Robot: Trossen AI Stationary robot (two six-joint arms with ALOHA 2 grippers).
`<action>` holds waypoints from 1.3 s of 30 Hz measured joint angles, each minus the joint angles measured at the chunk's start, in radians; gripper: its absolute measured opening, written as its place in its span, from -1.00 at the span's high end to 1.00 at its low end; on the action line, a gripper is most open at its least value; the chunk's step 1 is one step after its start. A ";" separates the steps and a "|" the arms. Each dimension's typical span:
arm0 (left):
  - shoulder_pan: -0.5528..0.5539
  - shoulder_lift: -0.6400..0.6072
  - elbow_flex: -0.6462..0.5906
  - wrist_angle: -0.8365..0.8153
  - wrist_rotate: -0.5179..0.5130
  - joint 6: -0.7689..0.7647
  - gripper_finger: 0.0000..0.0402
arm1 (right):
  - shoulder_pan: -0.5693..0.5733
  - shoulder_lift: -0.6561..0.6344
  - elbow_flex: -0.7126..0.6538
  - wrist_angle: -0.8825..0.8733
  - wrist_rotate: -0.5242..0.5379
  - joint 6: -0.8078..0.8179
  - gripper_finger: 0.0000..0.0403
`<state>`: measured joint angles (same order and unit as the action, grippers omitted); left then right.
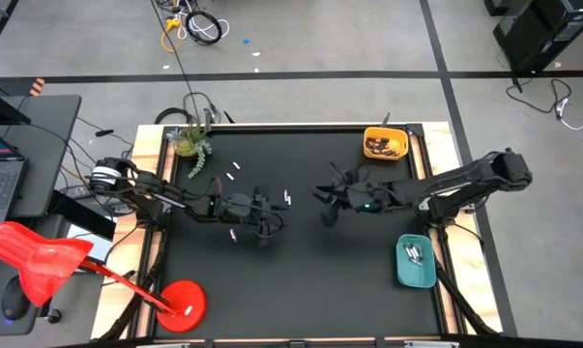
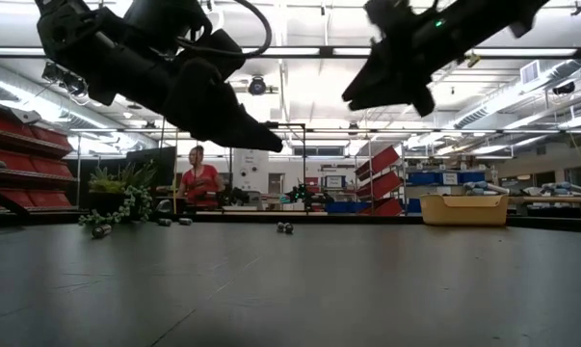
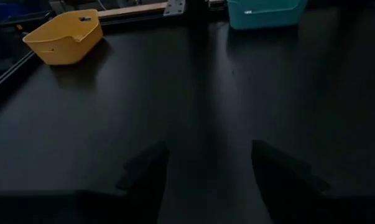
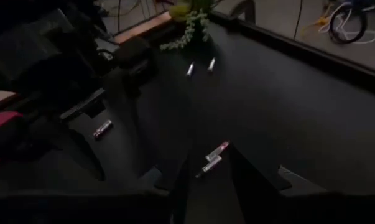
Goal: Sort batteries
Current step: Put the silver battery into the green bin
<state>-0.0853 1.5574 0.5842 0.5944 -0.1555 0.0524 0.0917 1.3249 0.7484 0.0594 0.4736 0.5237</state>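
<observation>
- Dark mat [image 1: 301, 280] carries loose batteries [image 4: 213, 158] mid-table, just ahead of the right gripper [image 4: 207, 180], jaws part-spread, empty.
- Left gripper [image 3: 206, 168] hovers spread, empty, batteries close beside it.

The table [image 1: 301, 280] has a matt black top, smooth, with a faint sheen under the ceiling lights, and a pale bare-wood frame around it. The yellow tray [image 1: 385, 144] and the teal tray [image 1: 416, 262] look like smooth moulded plastic with a dull gloss. The batteries [image 4: 212, 158] show shiny metallic wrappers, some silvery, some reddish. The small plant [image 1: 190, 142] seems to be plastic, though the view is too coarse to be sure.
</observation>
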 joint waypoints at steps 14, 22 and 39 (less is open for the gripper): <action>0.000 -0.106 -0.187 0.015 -0.085 -0.052 0.01 | 0.001 0.359 0.192 0.101 0.034 -0.210 0.41; 0.014 -0.207 -0.297 0.122 -0.171 -0.064 0.01 | -0.027 0.560 0.195 0.301 -0.006 -0.275 0.22; 0.014 -0.210 -0.314 0.108 -0.175 -0.079 0.01 | -0.037 0.792 0.198 0.474 0.156 -0.172 -0.16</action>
<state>-0.0708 1.3476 0.2699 0.7024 -0.3302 -0.0261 0.0544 2.1165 0.9459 0.5332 0.6296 0.3520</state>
